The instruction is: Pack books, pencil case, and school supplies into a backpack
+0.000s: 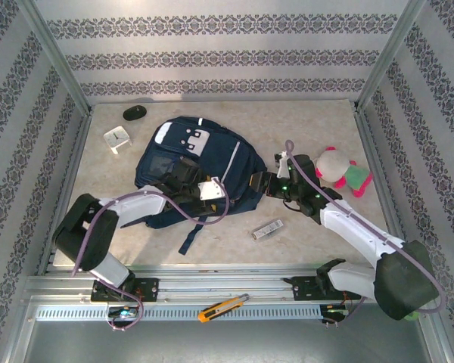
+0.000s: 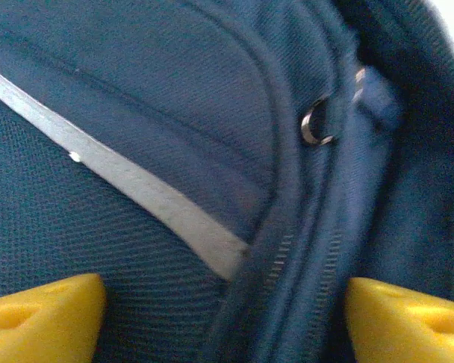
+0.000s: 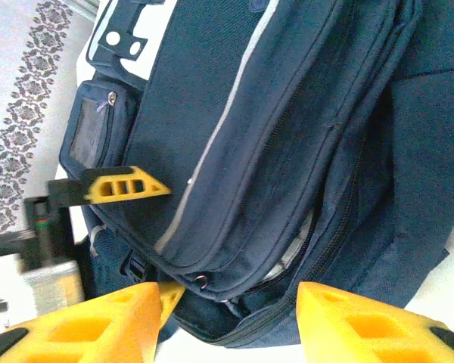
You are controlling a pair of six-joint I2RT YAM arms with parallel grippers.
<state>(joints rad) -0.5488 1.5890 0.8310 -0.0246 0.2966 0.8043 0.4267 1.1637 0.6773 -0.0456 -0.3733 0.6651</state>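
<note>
The navy backpack (image 1: 183, 162) lies flat in the middle of the table. My left gripper (image 1: 207, 187) sits on its near right part, open; the yellow fingertips (image 2: 41, 314) straddle blue fabric, a grey trim stripe and a zipper line (image 2: 303, 265). My right gripper (image 1: 260, 184) is at the backpack's right edge, open, with its fingers (image 3: 363, 325) either side of a partly unzipped opening (image 3: 318, 234) where a pale edge shows inside. The silver-white bar (image 1: 268, 229) lies on the table in front of the backpack. A yellow-orange item (image 1: 222, 308) rests on the front rail. The book is hidden.
A pink-green plush toy (image 1: 342, 171) sits just right of the right arm. A small white clock (image 1: 116, 138) and a black mouse (image 1: 135, 113) lie at the back left. Loose straps (image 1: 193, 236) trail off the backpack's near edge. Patterned walls enclose the table.
</note>
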